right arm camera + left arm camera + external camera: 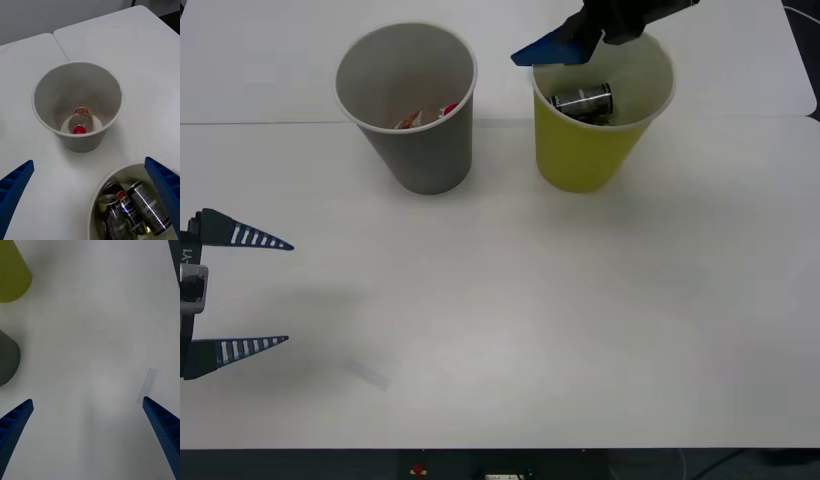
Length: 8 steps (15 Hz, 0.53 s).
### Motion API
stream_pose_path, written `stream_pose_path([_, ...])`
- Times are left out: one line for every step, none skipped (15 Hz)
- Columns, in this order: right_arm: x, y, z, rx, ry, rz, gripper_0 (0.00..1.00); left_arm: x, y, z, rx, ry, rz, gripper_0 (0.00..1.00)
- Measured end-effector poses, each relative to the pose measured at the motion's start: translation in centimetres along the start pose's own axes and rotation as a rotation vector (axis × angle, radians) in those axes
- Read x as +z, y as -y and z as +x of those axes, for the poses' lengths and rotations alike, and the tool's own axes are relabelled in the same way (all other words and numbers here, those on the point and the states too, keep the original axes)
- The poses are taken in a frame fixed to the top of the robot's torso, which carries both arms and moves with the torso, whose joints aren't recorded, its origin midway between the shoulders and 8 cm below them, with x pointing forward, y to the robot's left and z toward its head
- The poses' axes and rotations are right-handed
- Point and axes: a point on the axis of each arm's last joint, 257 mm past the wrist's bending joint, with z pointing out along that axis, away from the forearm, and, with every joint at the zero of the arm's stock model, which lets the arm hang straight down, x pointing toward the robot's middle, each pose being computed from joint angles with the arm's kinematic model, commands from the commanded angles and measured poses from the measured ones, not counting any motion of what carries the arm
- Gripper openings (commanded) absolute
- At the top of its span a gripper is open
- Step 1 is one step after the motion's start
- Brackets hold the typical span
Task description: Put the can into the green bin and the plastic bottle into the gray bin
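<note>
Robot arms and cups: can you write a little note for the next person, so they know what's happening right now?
Right gripper: open, empty, above the green bin.
Left gripper: open, empty, low over the table's near left side, away from both bins.
The can lies inside the green bin.
The plastic bottle lies on its side inside the gray bin.
Done: both items are in their bins.
Left: probably just pull the right arm back.

Below the right pincer (580, 48), the yellow-green paper-cup bin's (585, 150) wall hides little of the small dark metal can (583, 101).
</note>
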Motion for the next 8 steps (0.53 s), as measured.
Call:
stream_pose_path([-1.0, -0.3, 1.0, -0.003, 0.007, 0.0, 1.0, 0.0, 0.0, 0.0, 0.0, 0.0, 0.0, 1.0])
stream_pose_path([-1.9, -0.6, 2.1, -0.009, 0.012, 0.001, 1.0, 0.0, 0.0, 0.0, 0.0, 0.0, 0.0, 1.0])
stream_pose_path([-2.7, -0.9, 3.3, -0.025, 0.016, 0.003, 1.0, 0.0, 0.0, 0.0, 0.0, 0.0, 0.0, 1.0])
stream_pose_path([-3.7, -1.2, 4.7, -0.049, 0.018, 0.005, 1.0, 0.0, 0.0, 0.0, 0.0, 0.0, 0.0, 1.0])
stream_pose_path([-4.5, -1.6, 6.0, -0.064, 0.023, -0.001, 1.0, 0.0, 0.0, 0.0, 0.0, 0.0, 0.0, 1.0])
stream_pose_path([-5.5, -2.0, 7.2, -0.08, 0.035, -0.01, 1.0, 0.0, 0.0, 0.0, 0.0, 0.0, 0.0, 1.0])
stream_pose_path([-6.5, -2.5, 8.5, -0.095, 0.045, -0.017, 1.0, 0.0, 0.0, 0.0, 0.0, 0.0, 0.0, 1.0])
stream_pose_path([-7.5, -3.0, 9.9, -0.106, 0.056, -0.025, 1.0, 0.0, 0.0, 0.0, 0.0, 0.0, 0.0, 1.0])
